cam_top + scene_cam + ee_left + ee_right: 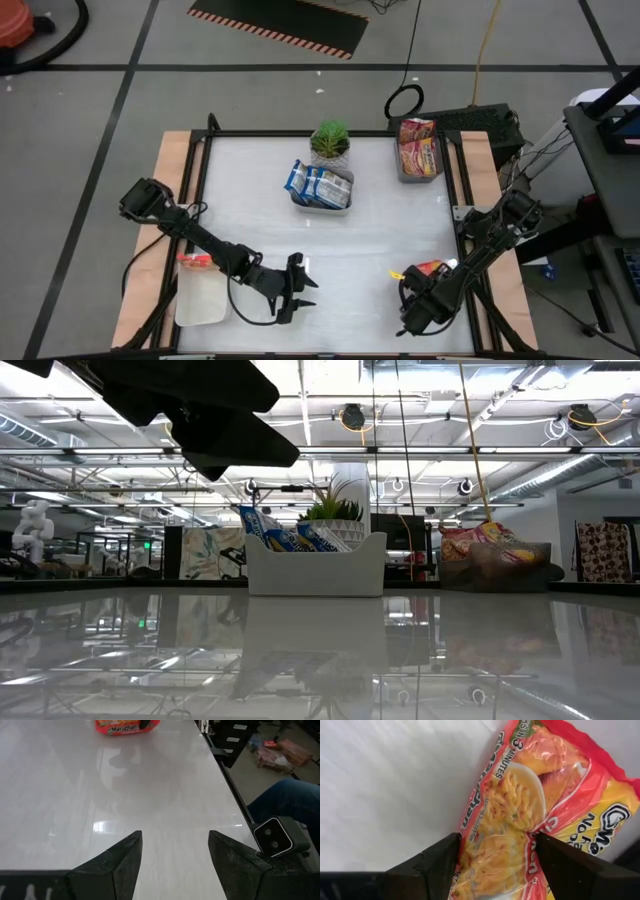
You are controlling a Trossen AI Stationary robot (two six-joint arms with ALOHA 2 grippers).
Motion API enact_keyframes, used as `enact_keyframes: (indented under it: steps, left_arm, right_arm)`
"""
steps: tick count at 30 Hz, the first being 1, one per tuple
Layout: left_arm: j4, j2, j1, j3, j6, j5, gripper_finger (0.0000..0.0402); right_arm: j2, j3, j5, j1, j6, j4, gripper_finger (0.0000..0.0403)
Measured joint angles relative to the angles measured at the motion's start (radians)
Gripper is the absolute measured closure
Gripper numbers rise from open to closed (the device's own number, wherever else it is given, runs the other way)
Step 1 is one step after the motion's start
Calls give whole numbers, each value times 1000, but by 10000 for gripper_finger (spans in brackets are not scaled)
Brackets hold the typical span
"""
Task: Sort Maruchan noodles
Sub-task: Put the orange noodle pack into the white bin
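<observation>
Right fingers straddle an orange-red packet at the near right of the tabletop

Orange-red Maruchan packet (520,815) lies flat on the white tabletop (380,240), near right corner, just inside the frame rail. In the right wrist view it fills the gap between the right gripper (495,855)'s two fingers (432,862); the fingers stand wide, one at the left edge of the wrapper, the other over its middle, at or just beside the plastic. Real squeeze not certain: cannot tell whether it is gripped. From above, only the far end of the packet (428,268) shows past the gripper (412,296). Long axis runs near-to-far, slanting a little rightward at the far end. Same packet (127,726) appears cut off by the edge of the left wrist view, its "Maruchan" print readable.

Left gripper (298,287) sits at the near centre-left, fingers (117,862) parted a moderate way over bare tabletop, holding nothing.

Blue-white packets (318,185) stand on edge in a white tray (322,205) at far centre, beside a small potted plant (331,142). Pink-red and yellow packets (417,145) fill a grey tray (420,177) at far right. One more orange-red packet (193,261) rests at the far end of a white tray (200,300) at near left, partly hidden by the left arm.

Low view: the right gripper cannot be made out, only the dark left gripper overhead.
</observation>
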Motion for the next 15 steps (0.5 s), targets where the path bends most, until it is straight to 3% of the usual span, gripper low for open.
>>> enact_keyframes:
  steps: [8, 15]
  left_arm:
    - [0, 0, 6, 0, 4, 0, 170]
    - [0, 0, 10, 0, 3, 0, 170]
  right_arm:
    - [0, 0, 188, -67, -135, 105, 149]
    - [-36, -5, 350, -123, -271, 337, 149]
